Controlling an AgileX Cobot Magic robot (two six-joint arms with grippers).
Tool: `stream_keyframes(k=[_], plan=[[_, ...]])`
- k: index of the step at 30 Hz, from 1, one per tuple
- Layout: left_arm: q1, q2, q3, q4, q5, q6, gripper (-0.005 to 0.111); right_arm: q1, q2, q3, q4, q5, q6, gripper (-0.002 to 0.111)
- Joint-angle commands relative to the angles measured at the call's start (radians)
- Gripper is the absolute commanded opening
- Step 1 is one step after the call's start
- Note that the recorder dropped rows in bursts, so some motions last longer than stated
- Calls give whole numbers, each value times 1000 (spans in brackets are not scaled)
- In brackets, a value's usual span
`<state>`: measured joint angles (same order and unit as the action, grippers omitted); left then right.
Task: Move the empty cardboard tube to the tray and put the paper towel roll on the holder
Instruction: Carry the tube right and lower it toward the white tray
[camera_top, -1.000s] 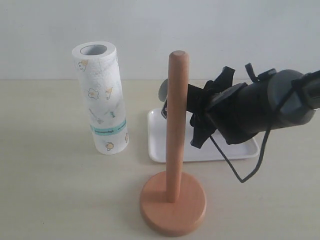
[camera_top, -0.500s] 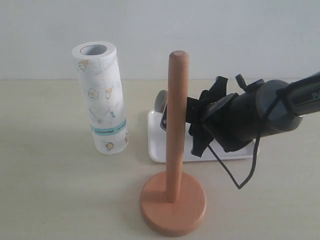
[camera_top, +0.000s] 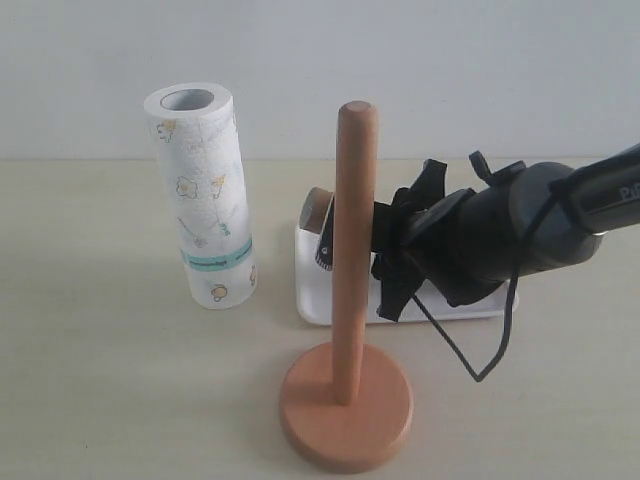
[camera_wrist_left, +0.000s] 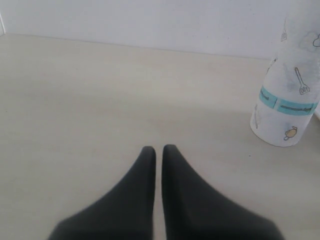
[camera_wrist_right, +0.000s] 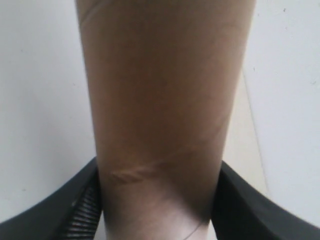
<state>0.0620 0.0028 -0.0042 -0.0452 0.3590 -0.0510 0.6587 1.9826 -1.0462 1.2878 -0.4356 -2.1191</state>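
Quick count: one paper towel roll (camera_top: 203, 195), standing upright on the table (camera_top: 100, 380), left of the holder (camera_top: 352, 230) and apart from it. One holder, one white tray (camera_top: 310, 290) just behind it. One empty cardboard tube (camera_wrist_right: 165, 100), clamped sideways in the right claw (camera_wrist_right: 160, 200), low over the tray's left end; can't tell if touching. Left claw (camera_wrist_left: 157, 155) pinched closed on nothing, well away from the roll.

Pale beige tabletop (camera_top: 100, 380) against a plain white wall (camera_top: 420, 60)
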Motion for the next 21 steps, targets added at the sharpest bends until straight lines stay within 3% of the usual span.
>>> stream_keyframes(k=[1,21], plan=[[-4,-3,4,2,1,-8,4,1,5,-3,-13,60,-5,0],[-4,-3,4,2,1,-8,4,-1,57,0,-93,48,-5,0]])
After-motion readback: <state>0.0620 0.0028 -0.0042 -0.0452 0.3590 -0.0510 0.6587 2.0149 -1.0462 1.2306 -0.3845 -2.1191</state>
